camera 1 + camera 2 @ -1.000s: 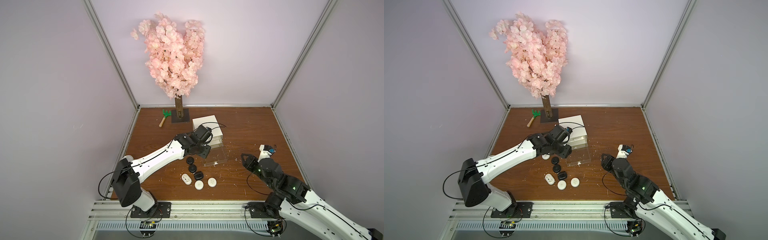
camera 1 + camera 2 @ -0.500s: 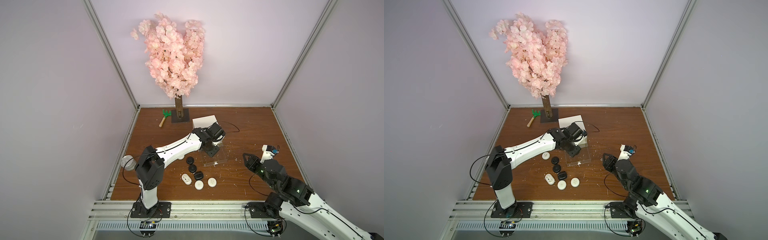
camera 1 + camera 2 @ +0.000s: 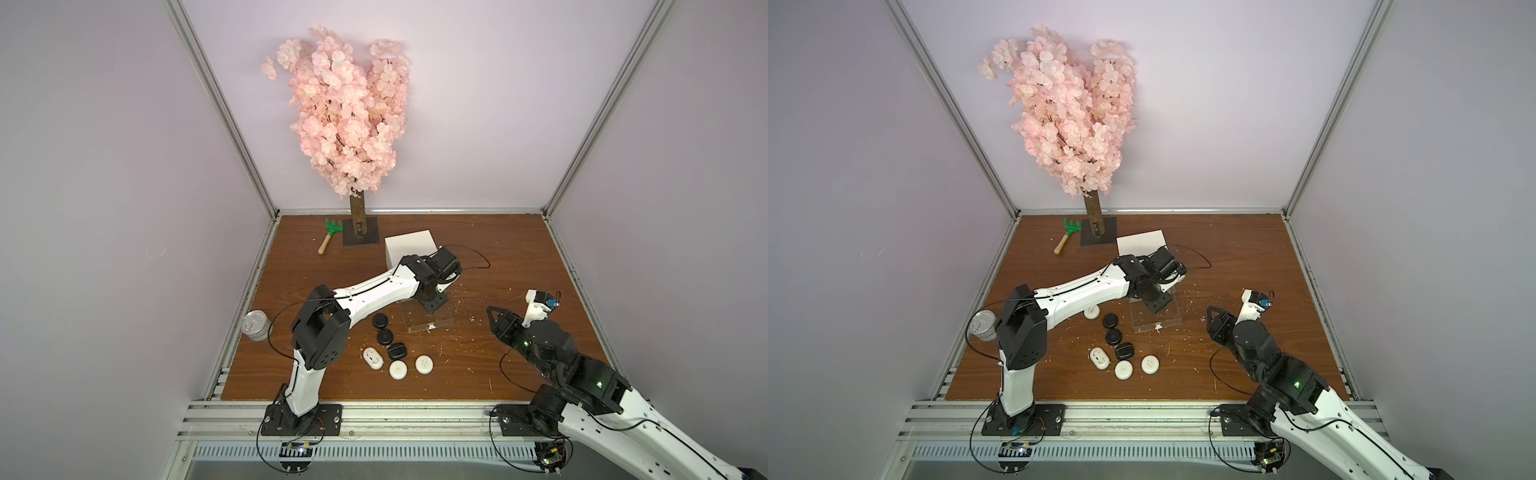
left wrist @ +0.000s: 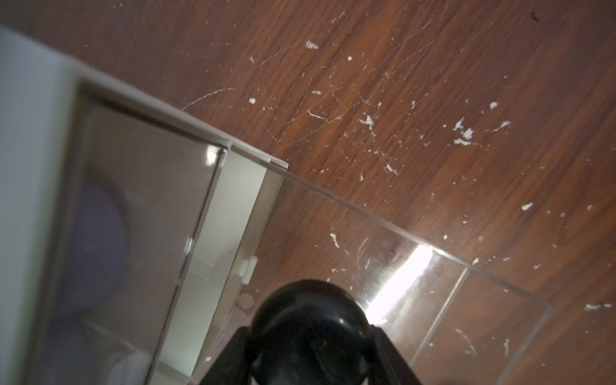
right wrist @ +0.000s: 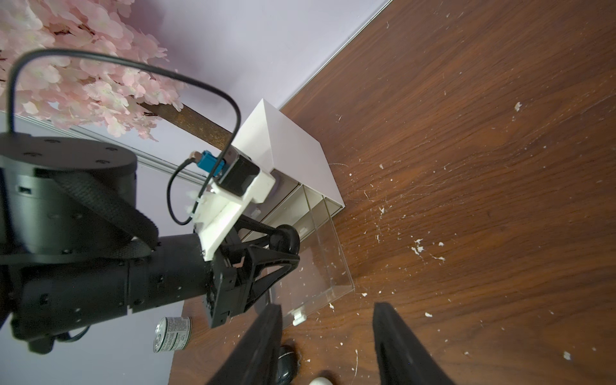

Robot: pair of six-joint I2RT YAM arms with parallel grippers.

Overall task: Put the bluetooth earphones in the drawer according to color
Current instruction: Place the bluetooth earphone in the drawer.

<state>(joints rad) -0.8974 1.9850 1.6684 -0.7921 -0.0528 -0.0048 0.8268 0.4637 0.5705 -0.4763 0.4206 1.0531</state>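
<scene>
My left gripper is shut on a black round earphone case and hangs over the pulled-out clear drawer of the white drawer cabinet. The gripper and held case show from outside too. A lavender case shows dimly inside the upper drawer. On the table lie three black cases and three white ones; another white case peeks out beside the left arm. My right gripper stands open and empty, right of the drawer.
A silver tin can stands by the left edge. A pink blossom tree on a dark base and a green toy rake are at the back. White crumbs litter the wooden floor. Walls close three sides.
My left arm has swung right and back, carrying the black case from beside the cabinet to over the open drawer. The right arm has barely moved.
</scene>
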